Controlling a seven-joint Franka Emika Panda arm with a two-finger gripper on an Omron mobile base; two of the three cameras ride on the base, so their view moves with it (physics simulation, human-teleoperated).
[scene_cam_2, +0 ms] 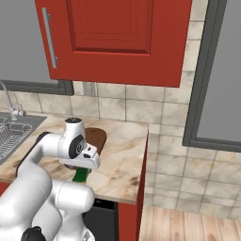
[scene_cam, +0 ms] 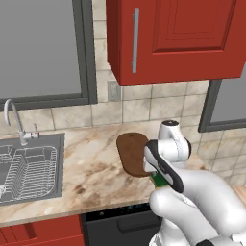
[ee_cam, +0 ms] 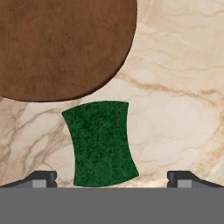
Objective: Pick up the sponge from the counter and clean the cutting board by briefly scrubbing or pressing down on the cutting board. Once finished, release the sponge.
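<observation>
Stretching from the steel sink (scene_cam: 33,168) to a square end by the tiled wall, the counter (scene_cam: 96,178) lies as a beige marble slab with bare stone between the sink and the cutting board (scene_cam: 132,153). That dark brown board lies flat toward the counter's right part, its rounded near end short of the front edge, with open marble on each side of it. Just beside that rounded end, apart from it by a thin strip of stone, the sponge (ee_cam: 101,143) lies green face up on the counter. Above the sponge hangs the gripper (ee_cam: 112,179), spread wide and holding nothing, one fingertip (ee_cam: 41,178) on either side of the sponge.
</observation>
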